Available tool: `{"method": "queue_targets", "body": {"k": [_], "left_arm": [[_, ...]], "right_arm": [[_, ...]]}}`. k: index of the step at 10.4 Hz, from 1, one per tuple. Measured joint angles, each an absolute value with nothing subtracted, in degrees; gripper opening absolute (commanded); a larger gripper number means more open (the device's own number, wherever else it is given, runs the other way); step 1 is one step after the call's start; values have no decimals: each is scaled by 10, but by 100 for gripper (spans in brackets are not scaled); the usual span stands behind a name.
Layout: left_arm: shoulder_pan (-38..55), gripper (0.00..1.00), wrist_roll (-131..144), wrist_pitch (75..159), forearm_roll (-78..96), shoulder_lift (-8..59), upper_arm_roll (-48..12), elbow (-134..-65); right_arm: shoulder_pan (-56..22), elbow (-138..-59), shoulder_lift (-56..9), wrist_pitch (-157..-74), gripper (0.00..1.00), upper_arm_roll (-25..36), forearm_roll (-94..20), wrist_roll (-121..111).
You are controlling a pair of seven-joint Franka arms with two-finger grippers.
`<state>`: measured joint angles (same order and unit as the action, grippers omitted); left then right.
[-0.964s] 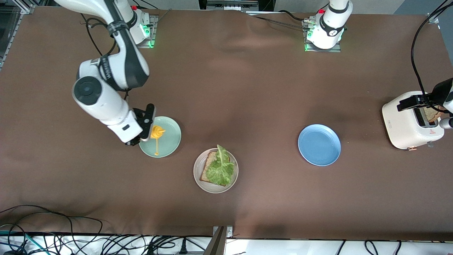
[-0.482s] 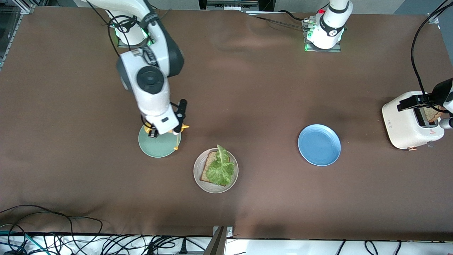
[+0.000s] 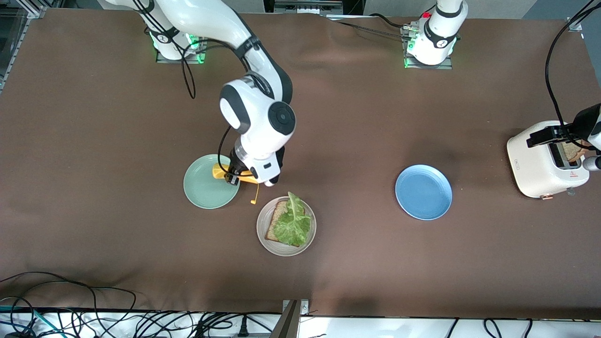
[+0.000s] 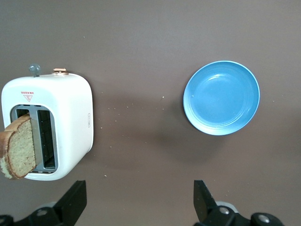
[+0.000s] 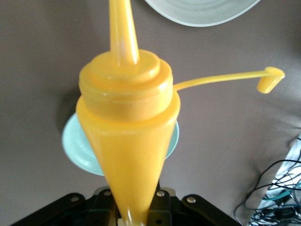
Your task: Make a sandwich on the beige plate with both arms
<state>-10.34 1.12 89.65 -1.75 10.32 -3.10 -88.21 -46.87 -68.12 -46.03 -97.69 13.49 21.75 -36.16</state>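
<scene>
Front view shows us the beige plate (image 3: 261, 234) with one toast slice (image 3: 274, 226) and lettuce (image 3: 292, 223), just below our right gripper (image 3: 235, 176). Its jaws are clamped on a yellow squeeze bottle (image 5: 128, 136). Our left gripper (image 4: 138, 200) hangs wide open and empty beside the toaster (image 4: 66, 122).

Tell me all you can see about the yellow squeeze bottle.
The yellow squeeze bottle looks like glossy plastic: a cone-shaped body, a ridged round collar and a long thin nozzle. A thin strap with a small cap hangs from the collar, so the nozzle is uncapped. The right gripper is shut on the bottle and holds it in the air between the green plate and the beige plate.
</scene>
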Motion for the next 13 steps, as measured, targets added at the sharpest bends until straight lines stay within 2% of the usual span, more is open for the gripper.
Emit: {"method": "queue_targets", "body": {"k": [2, 4, 6, 10, 13], "left_arm": [[-103, 100, 11, 897, -17, 103, -31, -882], [-103, 100, 11, 897, -17, 103, -31, -882], [-103, 100, 11, 897, -17, 103, -31, -882], [-103, 100, 11, 897, -17, 104, -31, -882], [-103, 100, 11, 897, -17, 104, -31, -882]], "right_arm": [[-471, -628, -517, -980, 0, 155, 241, -358], [-472, -603, -543, -1008, 0, 181, 281, -358], [-483, -599, -559, -1033, 0, 188, 324, -353], [-539, -590, -621, -1068, 0, 229, 335, -283], [-540, -586, -629, -1082, 0, 239, 336, -276]]}}
